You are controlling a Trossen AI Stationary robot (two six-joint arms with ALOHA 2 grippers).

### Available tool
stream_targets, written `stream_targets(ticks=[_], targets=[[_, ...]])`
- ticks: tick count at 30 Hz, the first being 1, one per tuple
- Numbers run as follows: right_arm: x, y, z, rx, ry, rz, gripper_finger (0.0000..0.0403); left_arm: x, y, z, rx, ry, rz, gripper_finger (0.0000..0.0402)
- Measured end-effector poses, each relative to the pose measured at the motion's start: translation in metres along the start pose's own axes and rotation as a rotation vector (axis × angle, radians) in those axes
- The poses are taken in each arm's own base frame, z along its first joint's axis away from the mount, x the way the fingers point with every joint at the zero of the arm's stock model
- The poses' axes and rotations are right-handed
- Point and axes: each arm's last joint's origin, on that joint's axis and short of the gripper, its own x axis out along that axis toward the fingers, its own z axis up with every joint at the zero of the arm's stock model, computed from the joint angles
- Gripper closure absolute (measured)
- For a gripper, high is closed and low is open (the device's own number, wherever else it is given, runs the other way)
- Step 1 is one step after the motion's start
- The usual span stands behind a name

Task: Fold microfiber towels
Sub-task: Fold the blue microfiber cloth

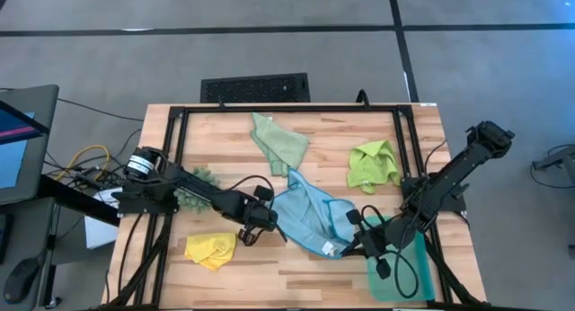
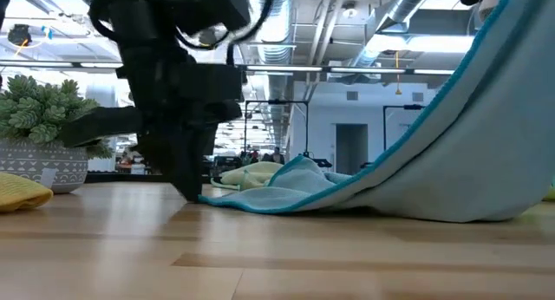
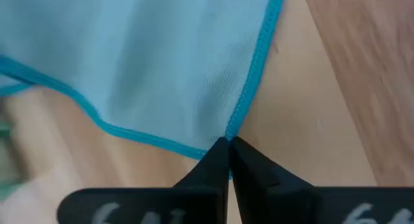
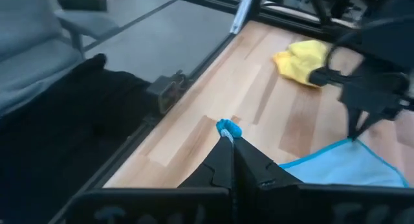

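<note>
Left gripper [image 1: 280, 232]: fingers fully closed, tips pinching the teal-stitched corner of the light blue towel [image 1: 310, 217] right at the wooden table [image 1: 269, 275] surface. The left wrist view shows the two dark fingertips [image 3: 220, 156] meeting on the hem with no gap between them. In the low view this gripper [image 2: 192, 194] stands upright, tips down on the wood, with the towel's [image 2: 416, 170] edge trailing off from it.

Right gripper [image 1: 355, 250]: also closed, clamped on the opposite corner. In its wrist view only a small blue nub of cloth [image 4: 228, 128] shows above the joined fingers [image 4: 223, 159]. This corner is held up off the table; the low view shows the cloth rising steeply toward the upper right.

The light blue towel is stretched between the two grippers near the table's middle, toward the front edge, partly rumpled.

Other cloths: pale sage green towel [image 1: 278, 142] at the back centre, lime green towel [image 1: 374, 164] to the right, yellow towel [image 1: 210, 249] front left, all loosely crumpled and well apart from each other.

Hard to see: the left arm covers most of a dark-green spiky clump [image 1: 196, 187]. The right arm hides much of a teal tray [image 1: 415, 273] at the front right corner. In the low view the right gripper is cut off at the top, and the yellow towel [image 2: 22, 194] is clipped by the frame's edge.
</note>
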Motion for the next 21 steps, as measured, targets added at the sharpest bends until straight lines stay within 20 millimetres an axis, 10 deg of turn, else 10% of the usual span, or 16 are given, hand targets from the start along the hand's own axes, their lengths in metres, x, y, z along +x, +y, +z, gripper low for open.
stream_targets(ticks=[8, 14, 21], targets=[[-0.012, -0.014, 0.016, -0.044, -0.113, -0.368, 0.0387, -0.121, -0.004, -0.006, -0.127, -0.287, 0.379, 0.0401], [-0.056, -0.026, 0.072, -0.018, -0.339, -0.603, 0.039, -0.213, -0.008, -0.035, -0.332, -0.622, 0.525, 0.0401], [-0.104, -0.024, 0.105, -0.048, -0.572, -0.312, 0.0385, -0.28, -0.017, -0.059, -0.439, -0.953, 0.448, 0.0401]])
